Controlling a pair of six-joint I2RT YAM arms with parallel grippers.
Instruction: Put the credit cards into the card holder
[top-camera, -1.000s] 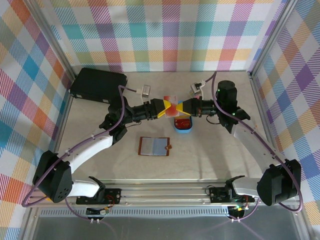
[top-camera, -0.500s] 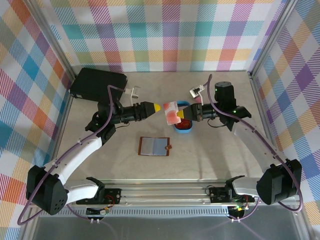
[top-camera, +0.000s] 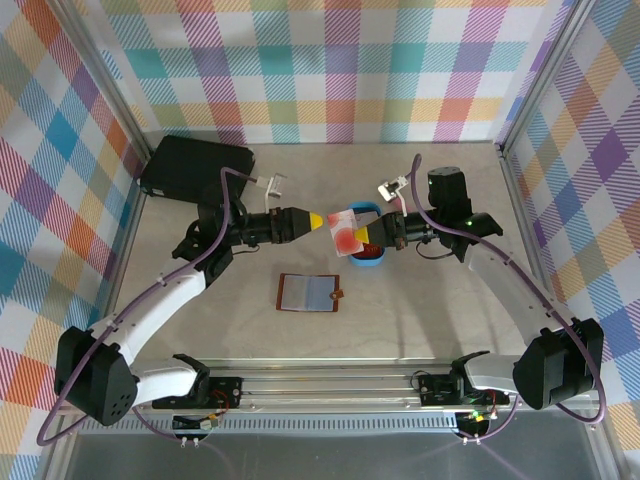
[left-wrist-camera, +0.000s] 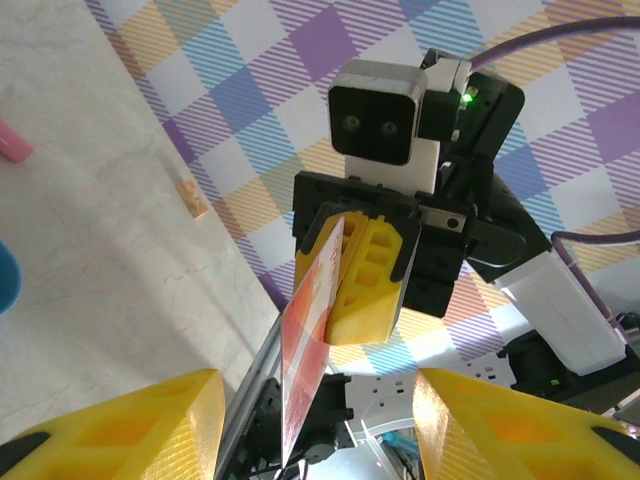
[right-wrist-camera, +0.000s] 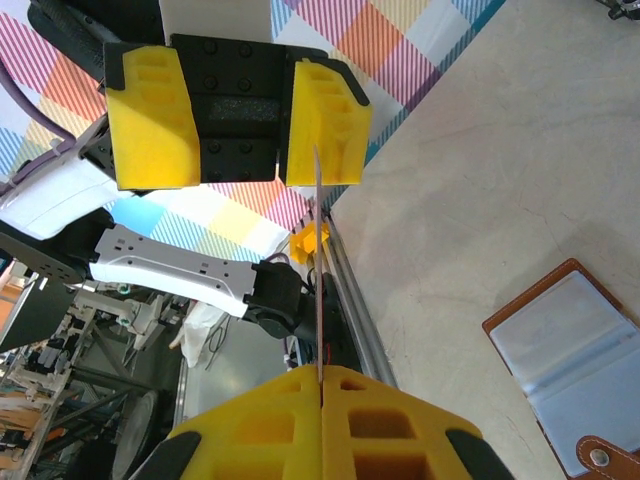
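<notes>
A white credit card (top-camera: 344, 230) with a red circle hangs in the air above the table, and my right gripper (top-camera: 362, 233) is shut on its right end. In the right wrist view the card (right-wrist-camera: 319, 290) is edge-on, pinched at my right gripper (right-wrist-camera: 322, 398). My left gripper (top-camera: 314, 218) faces it from the left, open, its tips just short of the card's free edge. The left wrist view has the card (left-wrist-camera: 308, 350) standing between my spread left fingers (left-wrist-camera: 130, 425), untouched. The brown card holder (top-camera: 308, 293) lies open on the table below, its pale pockets up (right-wrist-camera: 575, 350).
A blue oval tray (top-camera: 369, 260) sits under the right gripper. A large black case (top-camera: 197, 167) lies at the back left. A pink stick (left-wrist-camera: 12, 146) lies on the table. Plaid walls and metal posts close in three sides.
The left gripper has let go of the card and backed off to the left, its jaws narrowing a little. The right gripper kept the card and drew it slightly down and toward the front.
</notes>
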